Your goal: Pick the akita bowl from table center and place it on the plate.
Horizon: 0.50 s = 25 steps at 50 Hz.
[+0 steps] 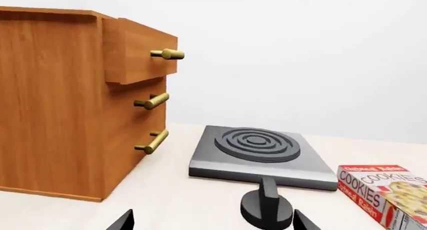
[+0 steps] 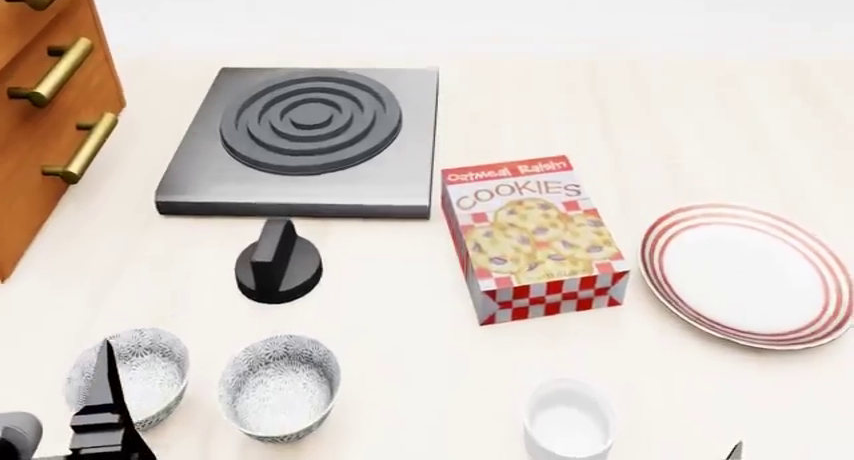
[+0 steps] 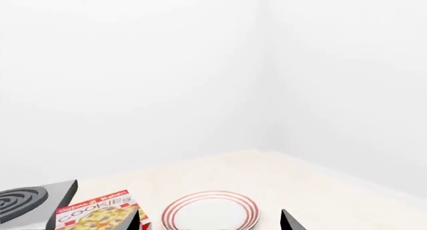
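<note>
Two alike grey-and-white speckled bowls stand near the table's front left in the head view. The akita bowl [image 2: 280, 385] is the one nearer the table's middle; its twin [image 2: 144, 372] is left of it. The plate [image 2: 747, 275], white with red rings, lies at the right, and the right wrist view shows the plate [image 3: 210, 210] too. My left gripper [image 1: 213, 225] is open and empty; a dark finger [image 2: 104, 405] of it overlaps the left bowl. My right gripper [image 3: 212, 222] is open and empty, facing the plate from short of it. Neither wrist view shows a bowl.
A cookies box [image 2: 534, 235] lies between the bowls and the plate. Left of it sit a grey hotplate [image 2: 304, 140] and a black knob [image 2: 278, 265]. A wooden drawer cabinet [image 2: 40, 110] stands at the far left. A plain white cup [image 2: 571, 420] is at the front.
</note>
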{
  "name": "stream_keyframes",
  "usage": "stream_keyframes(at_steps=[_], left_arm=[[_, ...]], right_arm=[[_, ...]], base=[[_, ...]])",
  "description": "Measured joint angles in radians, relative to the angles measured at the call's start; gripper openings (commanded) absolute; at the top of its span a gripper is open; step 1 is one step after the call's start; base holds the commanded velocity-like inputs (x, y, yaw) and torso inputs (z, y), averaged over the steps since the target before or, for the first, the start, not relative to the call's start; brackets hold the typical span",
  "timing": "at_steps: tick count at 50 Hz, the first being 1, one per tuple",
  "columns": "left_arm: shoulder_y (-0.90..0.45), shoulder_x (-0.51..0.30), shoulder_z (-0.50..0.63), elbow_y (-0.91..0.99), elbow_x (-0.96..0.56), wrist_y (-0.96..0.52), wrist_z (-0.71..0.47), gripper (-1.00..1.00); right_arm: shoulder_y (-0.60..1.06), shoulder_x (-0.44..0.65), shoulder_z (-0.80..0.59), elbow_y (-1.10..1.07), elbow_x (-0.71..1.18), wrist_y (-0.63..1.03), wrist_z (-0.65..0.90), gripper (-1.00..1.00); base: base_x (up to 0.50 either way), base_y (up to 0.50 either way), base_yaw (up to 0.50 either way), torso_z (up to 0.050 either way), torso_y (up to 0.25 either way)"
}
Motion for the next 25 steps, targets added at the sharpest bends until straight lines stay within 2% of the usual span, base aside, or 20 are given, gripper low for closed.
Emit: stream_keyframes(at_steps=[9,23,25], left_arm=[[-0.003,-0.011,-0.001,0.009,-0.015,-0.006,-0.008,1.0],[-0.001,-0.025,-0.001,0.02,-0.035,-0.01,-0.019,1.0],[0.001,-0.027,-0.001,0.021,-0.036,-0.01,-0.021,1.0]], right_arm=[[-0.013,0.012,0.0,-0.015,0.005,-0.013,0.02,1.0],[-0.026,0.028,-0.004,-0.021,0.021,-0.03,0.045,1.0],[-0.028,0.031,-0.006,-0.021,0.02,-0.032,0.048,1.0]], base=[[0.49,0.0,0.0,0.0,0.0],[0.0,0.0,0.0,0.0,0.0],[0.41,0.0,0.0,0.0,0.0]])
